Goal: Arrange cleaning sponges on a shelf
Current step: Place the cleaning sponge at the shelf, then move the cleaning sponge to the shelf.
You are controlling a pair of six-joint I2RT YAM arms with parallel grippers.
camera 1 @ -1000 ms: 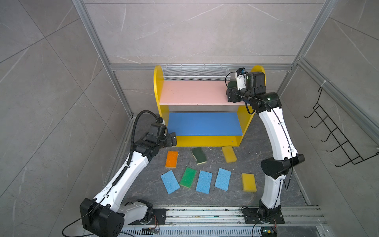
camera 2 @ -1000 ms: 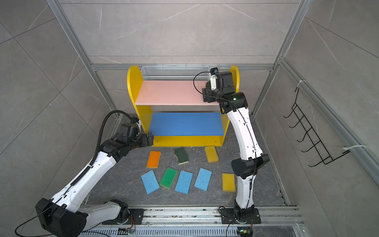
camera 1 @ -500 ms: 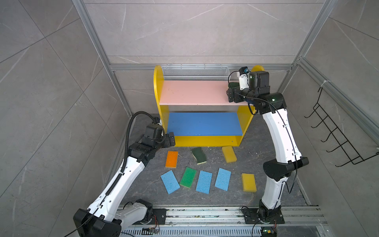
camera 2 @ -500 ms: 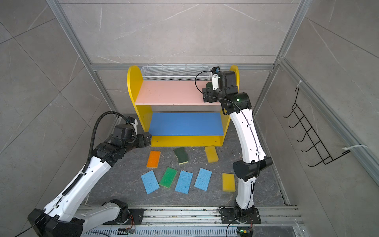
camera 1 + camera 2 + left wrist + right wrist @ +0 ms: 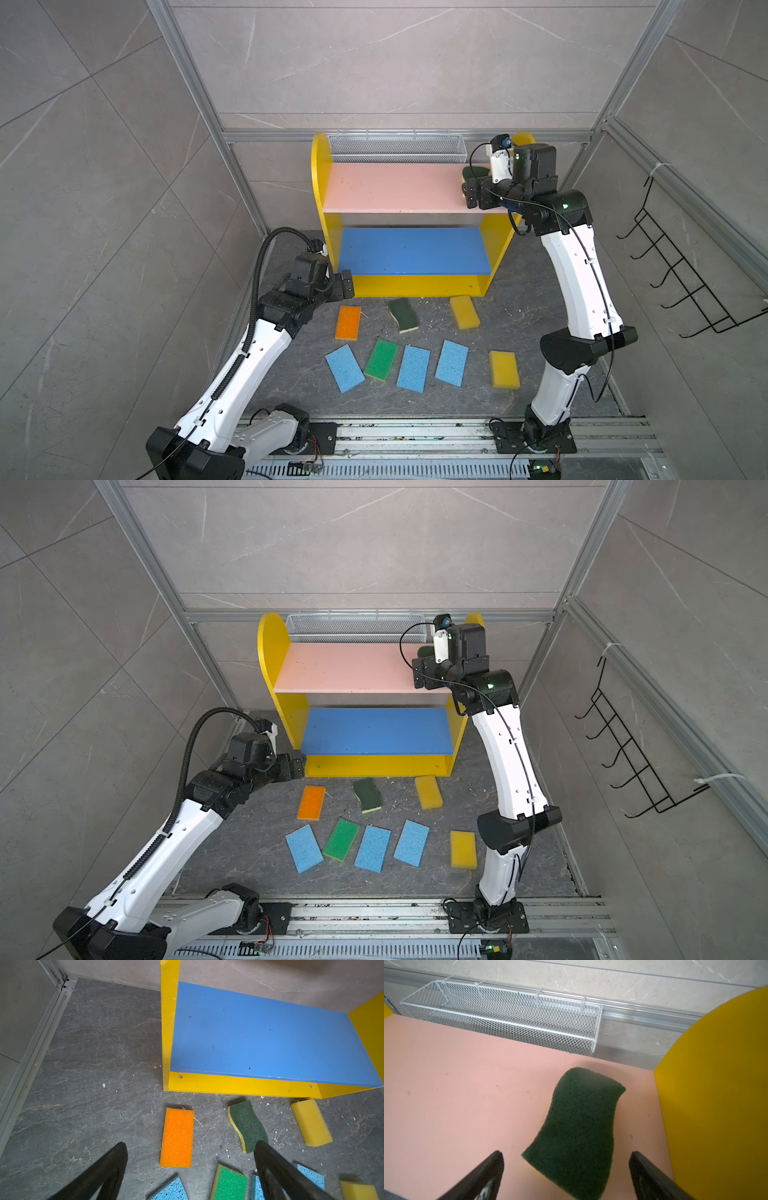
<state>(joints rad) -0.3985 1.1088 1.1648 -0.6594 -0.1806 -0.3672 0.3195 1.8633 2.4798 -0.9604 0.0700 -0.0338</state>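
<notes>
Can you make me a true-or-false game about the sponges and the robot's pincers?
1. A dark green sponge lies on the pink board. True.
2. The right pincer squeezes it. False: its jaws stand open, clear of the sponge.
3. Three sponges sit on the blue board. False: no sponge is on it.
4. The orange sponge lies on the floor. True.
5. The left pincer holds the orange sponge. False: it is open and holds nothing.

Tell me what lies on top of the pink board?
One dark green wavy sponge lies flat on the pink board, near the yellow side panel. The open right gripper straddles it without touching. The sponge's underside is hidden.
</notes>
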